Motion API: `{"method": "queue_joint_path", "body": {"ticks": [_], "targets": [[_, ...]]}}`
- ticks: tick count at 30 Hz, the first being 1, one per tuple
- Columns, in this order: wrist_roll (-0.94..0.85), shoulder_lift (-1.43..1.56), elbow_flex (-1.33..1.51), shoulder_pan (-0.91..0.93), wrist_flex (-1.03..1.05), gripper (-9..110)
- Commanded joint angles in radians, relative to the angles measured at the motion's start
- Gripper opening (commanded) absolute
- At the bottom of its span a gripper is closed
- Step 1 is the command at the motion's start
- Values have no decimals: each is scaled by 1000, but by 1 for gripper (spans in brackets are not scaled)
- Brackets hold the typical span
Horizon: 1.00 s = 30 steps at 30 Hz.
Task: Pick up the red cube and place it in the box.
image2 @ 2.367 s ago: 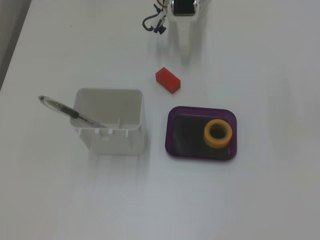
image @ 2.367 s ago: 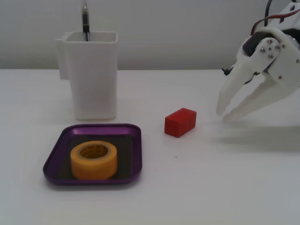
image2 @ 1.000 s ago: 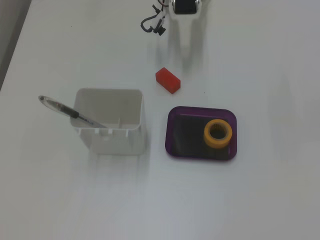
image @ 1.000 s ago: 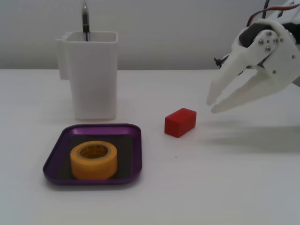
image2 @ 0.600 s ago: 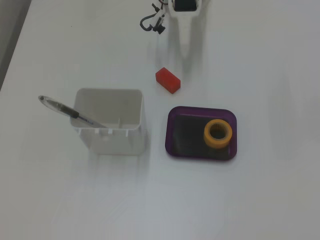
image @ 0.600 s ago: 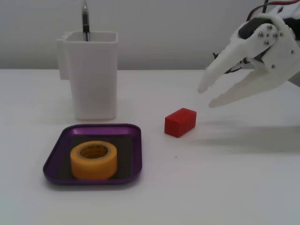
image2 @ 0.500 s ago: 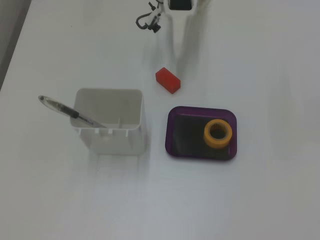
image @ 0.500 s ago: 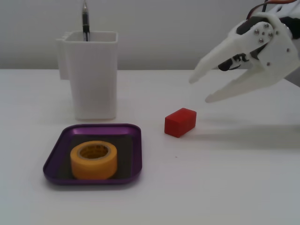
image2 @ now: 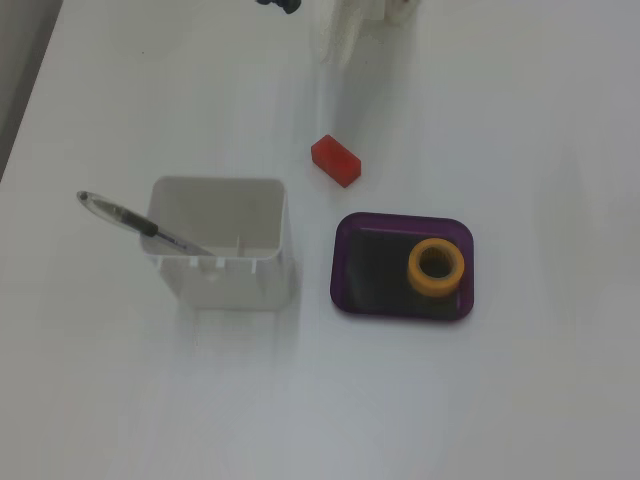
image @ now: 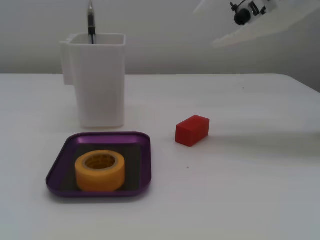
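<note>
The red cube (image: 192, 130) lies on the white table, right of the box and apart from it; it also shows in the other fixed view (image2: 335, 160). The box (image: 145, 165) is a shallow purple tray (image2: 400, 219) with a yellow tape roll (image: 100, 171) inside. My white gripper (image: 206, 28) hangs in the air at the top right, well above and beyond the cube, with its jaws apart and nothing between them. In the other fixed view the gripper (image2: 340, 45) sits at the top edge, pale against the table.
A tall white container (image: 100, 80) with a pen (image: 91, 22) stands just behind the tray; it also shows in the other fixed view (image2: 220, 245). The table's back edge runs well beyond the cube's far side in a fixed view.
</note>
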Motion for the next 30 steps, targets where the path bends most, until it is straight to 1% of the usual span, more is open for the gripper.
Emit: {"method": "queue_joint_path", "body": {"ticks": [1,5,7,9,13,15,20,24,30], "targets": [[110,-291,-230,-54,107,18],[287,-500,-405,-117,209,27],[354,-578,-479,-132,241,27],[385,-650,-512,-149,238,27],[391,-773,-534,-138,229,27],[391,-810,-522,-137,190,27],[391,-876,-506,-46,143,27],[377,-913,-451,17,35,27],[379,-960,-402,17,-12,27]]}}
